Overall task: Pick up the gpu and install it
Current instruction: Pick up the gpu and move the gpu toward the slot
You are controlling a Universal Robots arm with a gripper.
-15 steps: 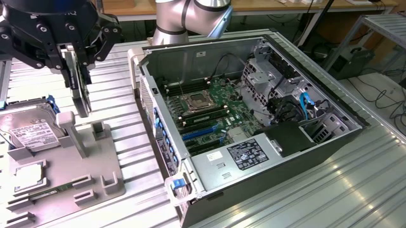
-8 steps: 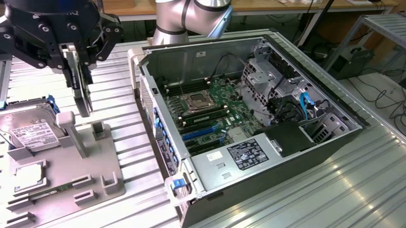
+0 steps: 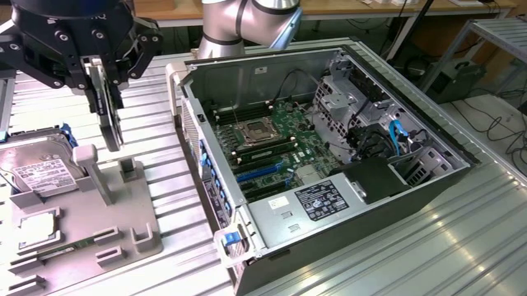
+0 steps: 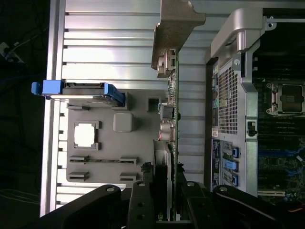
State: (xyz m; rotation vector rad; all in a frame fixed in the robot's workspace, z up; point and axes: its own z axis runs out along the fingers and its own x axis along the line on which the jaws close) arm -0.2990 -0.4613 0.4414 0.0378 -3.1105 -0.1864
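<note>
Black-faced gpu (image 3: 110,120) hangs from the jaws clamped on it (long axis straight down), just beside the open case (image 3: 239,77).

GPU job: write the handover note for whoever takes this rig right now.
Gripper: jaws closed on the gpu, card hanging upright.
Position: above the grey fixture tray, beside the open computer case, not over it.
Done: gpu picked up; it appears clear of the tray.
Left: install; the card is not yet in the case.
</note>
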